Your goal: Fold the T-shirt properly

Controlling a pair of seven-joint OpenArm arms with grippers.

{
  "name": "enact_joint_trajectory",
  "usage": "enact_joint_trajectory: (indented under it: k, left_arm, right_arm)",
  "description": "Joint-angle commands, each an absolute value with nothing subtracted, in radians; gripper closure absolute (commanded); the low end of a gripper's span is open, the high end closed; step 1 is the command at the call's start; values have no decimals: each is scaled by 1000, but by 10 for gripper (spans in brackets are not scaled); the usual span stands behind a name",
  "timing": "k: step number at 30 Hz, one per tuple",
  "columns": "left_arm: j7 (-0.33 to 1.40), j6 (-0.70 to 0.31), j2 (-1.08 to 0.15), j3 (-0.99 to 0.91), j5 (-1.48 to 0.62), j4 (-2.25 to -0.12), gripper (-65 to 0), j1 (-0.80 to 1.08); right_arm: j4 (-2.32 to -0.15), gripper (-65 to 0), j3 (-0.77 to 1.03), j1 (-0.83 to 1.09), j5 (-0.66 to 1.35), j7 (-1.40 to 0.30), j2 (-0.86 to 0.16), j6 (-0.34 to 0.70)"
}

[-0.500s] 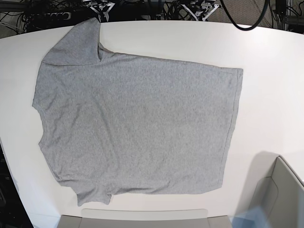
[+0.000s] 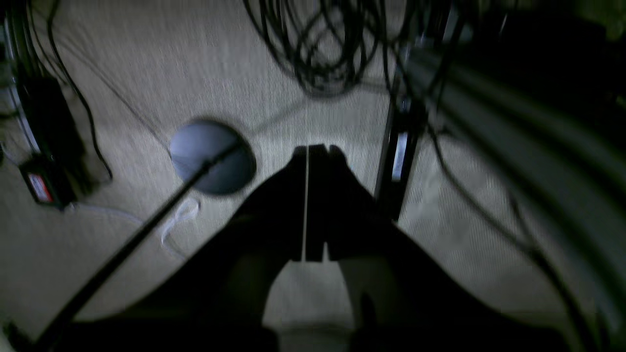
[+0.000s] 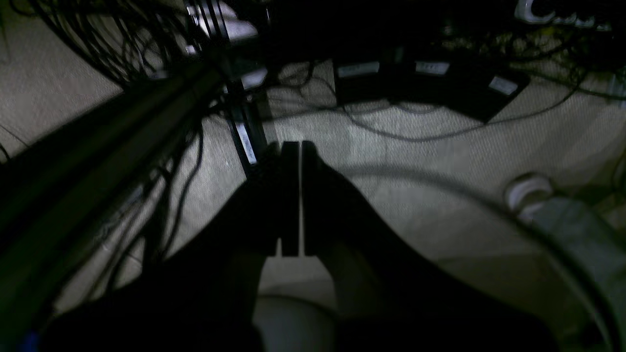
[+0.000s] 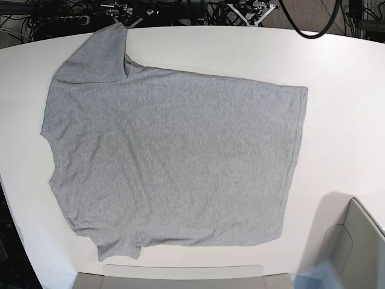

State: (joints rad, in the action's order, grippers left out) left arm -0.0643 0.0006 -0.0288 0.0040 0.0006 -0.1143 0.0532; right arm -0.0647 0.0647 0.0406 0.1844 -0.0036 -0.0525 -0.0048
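- Only the base view shows the T-shirt (image 4: 171, 159): it lies spread flat, plain grey side up, on the white table (image 4: 343, 90), hem toward the table's right edge, sleeves at the left
- The left wrist view shows the left gripper (image 2: 307, 203) closed on nothing, above carpet (image 2: 146, 73) and cables (image 2: 318, 49)
- The right wrist view, dim, shows the right gripper (image 3: 290, 205) apparently closed and empty, above a power strip (image 3: 425, 78)

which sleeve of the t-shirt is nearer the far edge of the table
The sleeve at the top left of the base view; the other sleeve lies at the near edge, bottom left.
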Motion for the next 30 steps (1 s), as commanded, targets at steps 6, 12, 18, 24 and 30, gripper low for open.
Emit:
enact_joint_trajectory:
  k: [6,12,18,24,30]
  left_arm:
    - [-137,4,-24,2,2,-113,0,79]
    - [-147,4,-45,2,4,-113,0,88]
    - [-150,5,-54,2,4,-117,0,114]
    - [-151,8,-54,2,2,-117,0,114]
    - [-232,8,-54,1,1,-211,0,173]
  right_arm:
    - [-64,0,64,51,189,-2,-65,-5]
    - [-71,0,64,70,189,5,-99,-5]
    - [-77,0,64,91,188,7,-101,-5]
    - [-136,0,28,139,19,7,-104,-5]
    - [-196,0,28,211,-16,7,-105,-5]
